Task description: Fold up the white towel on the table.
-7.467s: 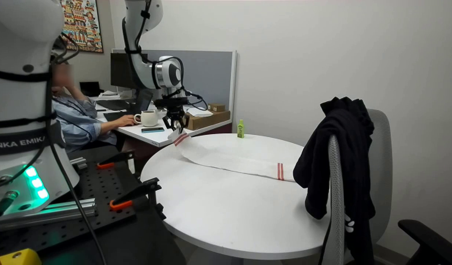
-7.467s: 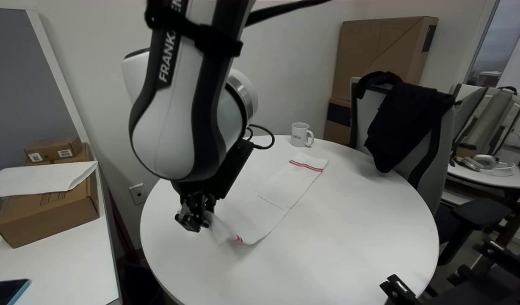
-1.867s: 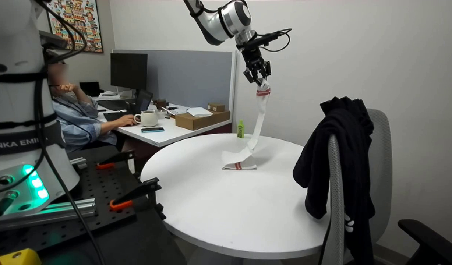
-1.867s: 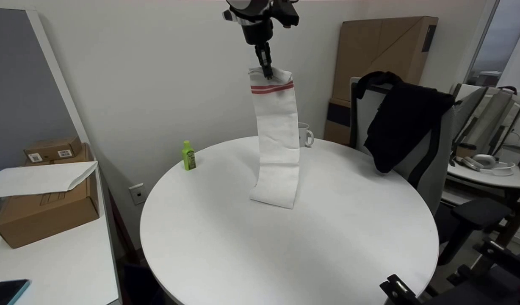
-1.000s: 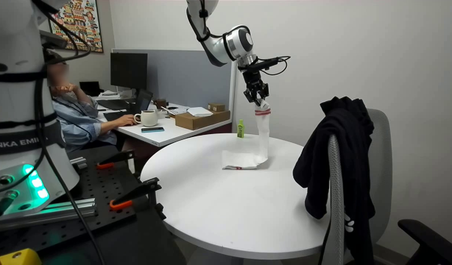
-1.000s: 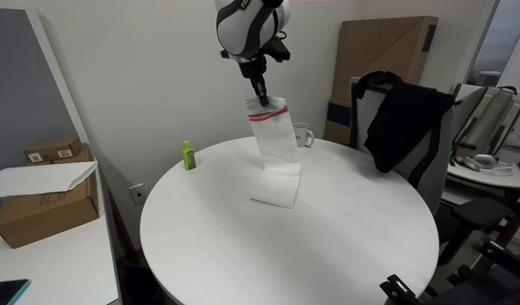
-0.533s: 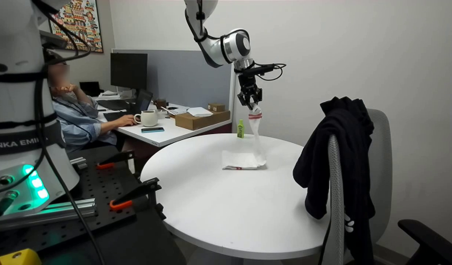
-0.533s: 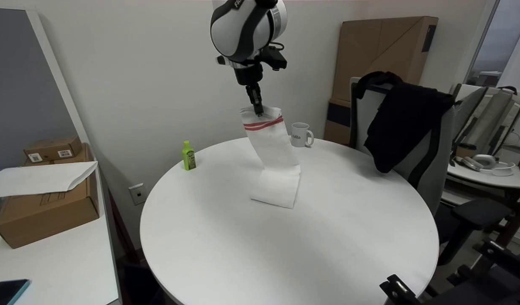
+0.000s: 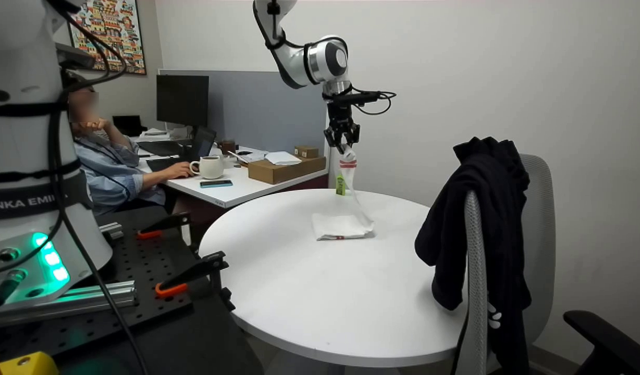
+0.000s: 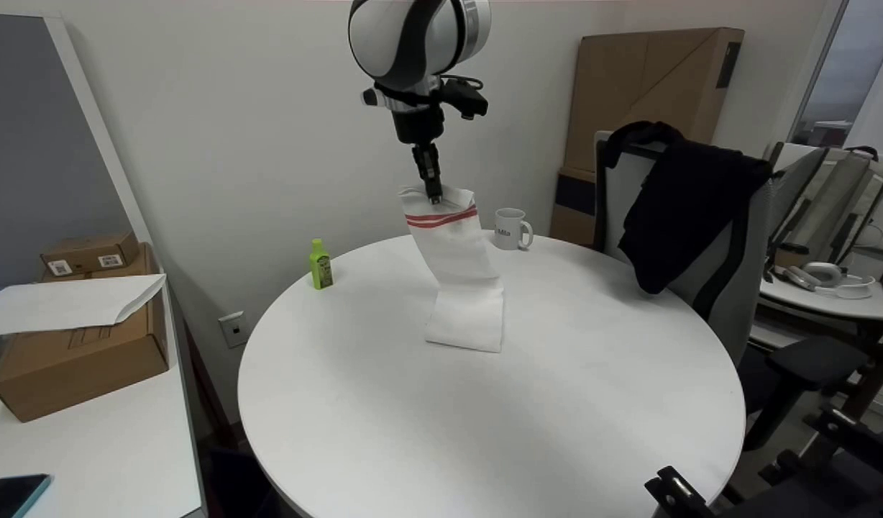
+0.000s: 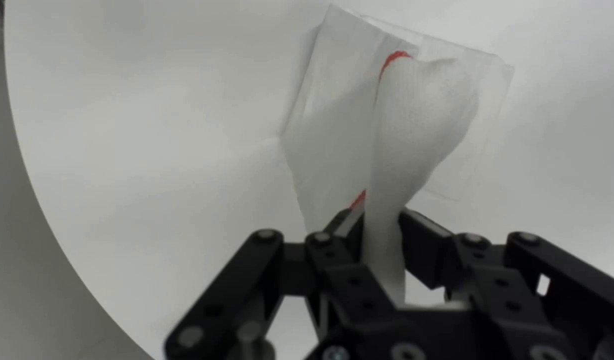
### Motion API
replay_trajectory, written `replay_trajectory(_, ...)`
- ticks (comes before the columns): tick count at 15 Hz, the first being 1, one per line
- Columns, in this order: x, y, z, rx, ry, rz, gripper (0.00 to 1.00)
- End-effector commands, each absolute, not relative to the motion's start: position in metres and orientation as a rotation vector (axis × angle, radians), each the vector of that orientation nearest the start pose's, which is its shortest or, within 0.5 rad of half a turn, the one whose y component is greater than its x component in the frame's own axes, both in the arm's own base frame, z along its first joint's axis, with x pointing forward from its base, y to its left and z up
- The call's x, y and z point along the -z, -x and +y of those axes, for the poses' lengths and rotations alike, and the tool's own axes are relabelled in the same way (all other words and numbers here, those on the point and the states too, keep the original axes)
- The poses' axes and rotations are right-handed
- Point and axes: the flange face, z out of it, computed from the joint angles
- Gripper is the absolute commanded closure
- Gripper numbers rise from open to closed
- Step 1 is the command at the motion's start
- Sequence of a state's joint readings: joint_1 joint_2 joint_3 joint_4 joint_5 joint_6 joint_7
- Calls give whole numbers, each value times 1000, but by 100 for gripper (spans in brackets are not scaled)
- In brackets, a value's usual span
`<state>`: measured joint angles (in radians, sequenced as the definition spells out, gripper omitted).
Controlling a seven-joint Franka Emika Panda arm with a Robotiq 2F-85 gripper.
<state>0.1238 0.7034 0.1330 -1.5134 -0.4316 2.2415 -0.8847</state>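
One large round table point(image 10: 556, 432) was topped in smooth white, and beside it a chair point(image 9: 542, 229) was placed, with a black jacket point(image 10: 689, 208) draped over its back. The white towel point(image 10: 459, 265) was held partly on the table and partly in the air: its folded lower section was laid flat, while the remaining length was raised in a strip that, in both exterior views, was slanted off the upright. By the gripper point(image 11: 382, 227), the upper end was pinched near the middle of its edge, the jaws being closed on the cloth. The fold was judged well under way, the raised part not yet laid over. If it were released from that height, a crumpled heap could be caused by the limpness of thin cloth. If it were pulled too far, the flat layers could be dragged askew, little hold being expected from so smooth a top. Because only one spot was gripped, the corners might be left tucked under. A white mug point(image 10: 509, 229) and a green bottle point(image 10: 320, 265) were set near the rim, apart from the cloth. By the red stripes point(image 10: 431, 224), a crooked landing might first be betrayed.
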Motion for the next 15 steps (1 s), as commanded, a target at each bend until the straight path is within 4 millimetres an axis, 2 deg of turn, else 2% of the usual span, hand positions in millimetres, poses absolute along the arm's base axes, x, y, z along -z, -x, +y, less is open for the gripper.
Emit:
replay_trajectory(1, -264, -677, 145, -62, 2581, -2131, 95)
replay_trajectory(10, -315, -640, 148, 103, 2466, -2130, 95)
replay_trajectory(13, -312, -633, 145, 79, 2442, -2138, 95)
replay_trajectory(15, -300, -630, 140, 33, 2420, -2155, 95)
